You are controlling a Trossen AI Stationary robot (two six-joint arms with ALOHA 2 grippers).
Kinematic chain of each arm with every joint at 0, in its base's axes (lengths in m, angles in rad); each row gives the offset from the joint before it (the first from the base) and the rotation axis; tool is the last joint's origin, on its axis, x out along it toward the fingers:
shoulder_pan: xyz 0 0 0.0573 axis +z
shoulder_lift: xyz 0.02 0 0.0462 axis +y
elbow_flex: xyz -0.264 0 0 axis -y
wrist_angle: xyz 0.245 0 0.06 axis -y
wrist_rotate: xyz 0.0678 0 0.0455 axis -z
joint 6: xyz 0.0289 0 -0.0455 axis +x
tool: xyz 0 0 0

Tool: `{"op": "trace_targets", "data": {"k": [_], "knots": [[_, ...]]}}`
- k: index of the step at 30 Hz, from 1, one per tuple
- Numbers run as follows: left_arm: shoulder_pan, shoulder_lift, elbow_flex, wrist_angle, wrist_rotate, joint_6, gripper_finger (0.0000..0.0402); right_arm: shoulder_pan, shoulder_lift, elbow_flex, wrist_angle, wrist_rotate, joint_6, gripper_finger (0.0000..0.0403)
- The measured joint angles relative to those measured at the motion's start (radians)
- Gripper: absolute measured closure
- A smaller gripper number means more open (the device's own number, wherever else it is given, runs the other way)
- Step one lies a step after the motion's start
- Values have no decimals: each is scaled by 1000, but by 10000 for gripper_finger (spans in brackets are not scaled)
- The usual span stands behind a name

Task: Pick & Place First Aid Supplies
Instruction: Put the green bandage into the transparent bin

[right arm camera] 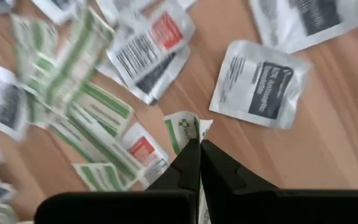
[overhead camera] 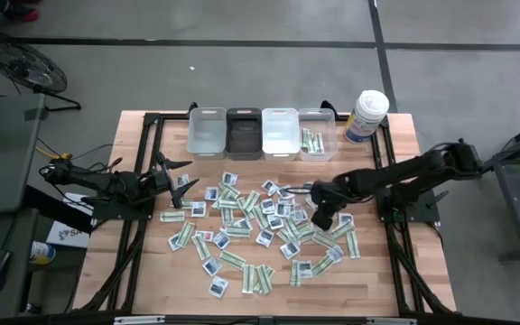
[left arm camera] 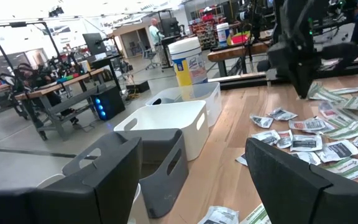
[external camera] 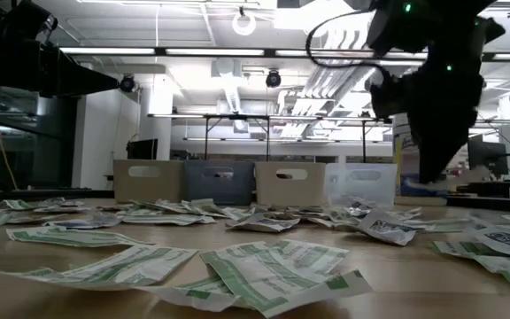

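the right tool (right arm camera: 199,148) is clenched on a narrow green-and-white paper packet (right arm camera: 183,129) amid the scattered packets on the wooden surface (overhead camera: 377,271); the left tool (overhead camera: 181,179) (released) hovers apart.

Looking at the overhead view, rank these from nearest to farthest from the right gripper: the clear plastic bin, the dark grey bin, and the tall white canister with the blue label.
Measured from the right gripper, shut on a green-and-white packet amid the pile:
1. Clear plastic bin, at the right end of the bin row, straight beyond the gripper.
2. Tall white canister with the blue label, at the table's far right corner.
3. Dark grey bin, second from the left in the row.
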Motion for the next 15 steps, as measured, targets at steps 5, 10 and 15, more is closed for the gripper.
{"op": "trace_targets", "data": {"k": [5, 10, 15], "knots": [[0, 0, 0, 0, 0, 0, 121, -4, -72, 1, -26, 39, 56, 402], [0, 0, 0, 0, 0, 0, 121, -52, -130, 2, -69, 76, 66, 402], [0, 0, 0, 0, 0, 0, 121, -125, -182, 2, -72, 78, 64, 402]]}}
